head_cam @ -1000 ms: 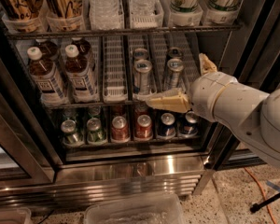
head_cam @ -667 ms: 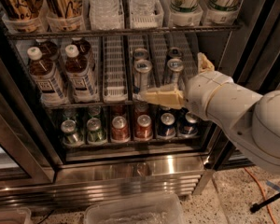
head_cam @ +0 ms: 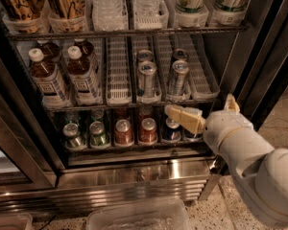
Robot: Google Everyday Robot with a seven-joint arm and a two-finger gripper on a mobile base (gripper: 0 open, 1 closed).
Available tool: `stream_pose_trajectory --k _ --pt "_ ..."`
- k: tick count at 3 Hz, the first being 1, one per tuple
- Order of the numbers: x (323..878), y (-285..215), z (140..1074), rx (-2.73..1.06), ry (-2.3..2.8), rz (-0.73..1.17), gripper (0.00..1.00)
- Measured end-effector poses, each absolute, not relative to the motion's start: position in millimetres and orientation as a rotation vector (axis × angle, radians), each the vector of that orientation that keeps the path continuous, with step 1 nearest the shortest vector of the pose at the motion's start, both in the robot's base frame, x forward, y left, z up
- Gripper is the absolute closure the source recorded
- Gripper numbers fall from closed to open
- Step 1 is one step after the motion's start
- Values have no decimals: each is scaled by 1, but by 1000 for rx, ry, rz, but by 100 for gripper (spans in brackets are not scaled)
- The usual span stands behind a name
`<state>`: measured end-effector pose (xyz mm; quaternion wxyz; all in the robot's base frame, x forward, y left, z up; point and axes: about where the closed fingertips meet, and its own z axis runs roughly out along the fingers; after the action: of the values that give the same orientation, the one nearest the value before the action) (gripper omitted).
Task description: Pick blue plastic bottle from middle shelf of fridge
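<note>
The fridge (head_cam: 134, 174) stands open in front of me. Its middle shelf (head_cam: 117, 73) carries white ribbed lane trays. At its left stand several blue plastic bottles of brown drink with white caps; the two front ones are the left one (head_cam: 45, 78) and the right one (head_cam: 81, 75). Slim silver cans (head_cam: 146, 78) stand in the lanes to their right. My gripper (head_cam: 199, 105) hangs in front of the right end of the shelf's front edge, far right of the bottles. It is open and empty, with one beige finger (head_cam: 182, 117) pointing left.
The lower shelf holds a row of cans (head_cam: 124, 131). The top shelf holds large bottles and cartons (head_cam: 105, 6). A black door frame (head_cam: 266, 56) is at the right. A clear plastic bin (head_cam: 139, 217) sits on the speckled floor below.
My gripper and arm have moved right and slightly down, away from the cans on the middle shelf. The bottles and cans have not moved.
</note>
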<state>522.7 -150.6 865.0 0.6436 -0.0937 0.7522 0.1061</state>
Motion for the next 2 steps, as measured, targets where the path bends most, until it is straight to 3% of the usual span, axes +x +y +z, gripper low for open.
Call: stream_pose_trajectory --k 2 --pt "521 -108 887 -185 1549 247 0"
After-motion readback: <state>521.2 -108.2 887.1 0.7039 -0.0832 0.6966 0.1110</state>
